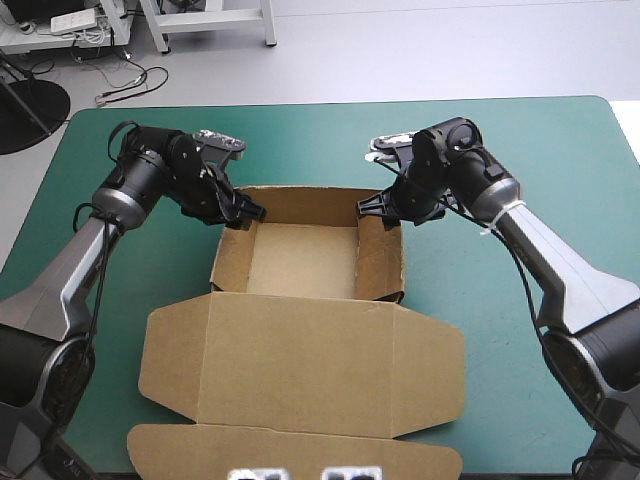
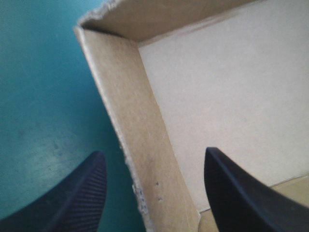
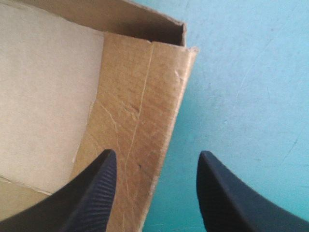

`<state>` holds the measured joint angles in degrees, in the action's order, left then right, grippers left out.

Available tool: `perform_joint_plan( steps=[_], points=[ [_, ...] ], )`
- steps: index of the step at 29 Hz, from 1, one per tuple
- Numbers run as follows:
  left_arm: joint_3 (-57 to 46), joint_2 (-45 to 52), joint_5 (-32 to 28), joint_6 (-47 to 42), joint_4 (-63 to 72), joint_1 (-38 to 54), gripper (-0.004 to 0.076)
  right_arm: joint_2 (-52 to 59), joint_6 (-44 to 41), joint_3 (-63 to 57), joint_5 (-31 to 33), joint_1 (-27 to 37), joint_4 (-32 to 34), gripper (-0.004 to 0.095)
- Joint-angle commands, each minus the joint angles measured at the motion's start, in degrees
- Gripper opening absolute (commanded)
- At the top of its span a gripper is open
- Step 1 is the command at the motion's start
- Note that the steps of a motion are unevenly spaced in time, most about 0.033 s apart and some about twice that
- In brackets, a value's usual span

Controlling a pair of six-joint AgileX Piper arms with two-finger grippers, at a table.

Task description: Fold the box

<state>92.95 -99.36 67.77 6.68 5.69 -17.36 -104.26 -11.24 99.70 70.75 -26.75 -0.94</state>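
Atop the teal-green cover [image 1: 500, 150], the brown cardboard box [image 1: 300, 262] is standing as a tray — lid [image 1: 300, 355] lying flat, unfolded; left gripper [image 1: 245, 212] and right gripper [image 1: 375, 206], spread, are straddling its walls.

One box [image 1: 300, 345], with one flat lid; two pincers, left pincer [image 1: 254, 213] and right pincer [image 1: 368, 207]; two black fingers [image 2: 79, 193] on each, four in all; one teal-green counter [image 1: 520, 150].

Matt brown board box [image 1: 300, 350] with rough cut edges on a smooth teal-green cover [image 1: 565, 140]
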Motion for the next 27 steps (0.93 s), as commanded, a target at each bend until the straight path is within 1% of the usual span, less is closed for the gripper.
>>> perform_joint_plan(
  steps=[1, 2, 4, 6, 8, 11, 12, 21, 24, 27],
  points=[
    [8.6, 3.0, 3.2, -0.6, -0.3, -0.3, 0.0432, 5.6, 0.6, 3.7, 0.9, 0.0, 0.9, 0.0481],
    [13.1, 3.3, 6.1, -0.6, -0.7, -0.3, 0.043, 7.1, 0.6, 4.9, 0.9, 0.0, 1.5, 0.0481],
    [17.4, 4.4, 6.3, -0.6, -0.9, -0.3, 0.0414, 8.8, 0.2, 5.5, 0.9, 0.0, 1.9, 0.0481],
    [20.5, 6.0, 6.1, -0.6, -0.9, -0.3, 0.0374, 10.5, -1.0, 5.7, 0.9, 0.0, 2.9, 0.048],
    [23.3, 8.2, 6.1, -0.7, -0.9, -0.3, 0.0271, 11.9, -3.7, 5.7, 0.9, 0.1, 3.6, 0.0481],
    [24.8, 12.3, 6.1, -1.5, -0.9, -0.3, 0.0044, 12.6, -5.3, 5.7, 0.9, 0.7, 2.9, 0.0481],
    [24.8, 14.1, 6.1, -1.3, -0.9, -0.3, -0.0013, 12.6, -5.6, 5.7, 0.9, 0.7, 2.3, 0.0481],
    [24.4, 26.6, 6.1, -1.4, -2.9, -0.3, -0.001, 8.9, -6.9, 1.1, 0.2, 0.7, 2.7, 0.0481],
    [21.5, 30.4, 6.1, -1.4, -4.2, -0.3, -0.001, 6.5, -7.2, -0.4, 0.1, 0.7, 2.0, 0.0481],
    [16.1, 35.0, 6.1, -1.1, -5.7, -0.3, -0.001, 3.7, -7.1, -1.1, 0.1, 0.7, 0.6, 0.0481]
  ],
)
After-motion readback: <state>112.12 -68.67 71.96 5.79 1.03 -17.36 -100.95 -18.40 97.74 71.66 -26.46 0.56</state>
